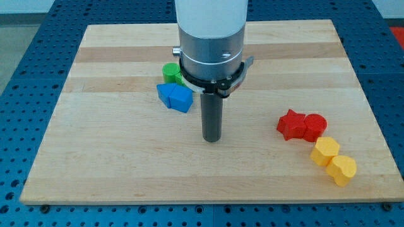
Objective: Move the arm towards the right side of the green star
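Observation:
My tip [211, 139] rests on the wooden board [113, 157] near its middle. A green block [170, 73] lies up and to the left of the tip, partly hidden behind the arm; its shape cannot be made out. Two blue blocks [175, 96] touch each other just below the green one, left of the rod. No green star shape shows clearly.
At the view's right lie a red star-like block [291, 123] touching a red round block [314, 127]. Below them are a yellow block [326, 152] and a yellow heart-like block [343, 169]. The arm's white and grey body [211, 44] hides the board's top middle.

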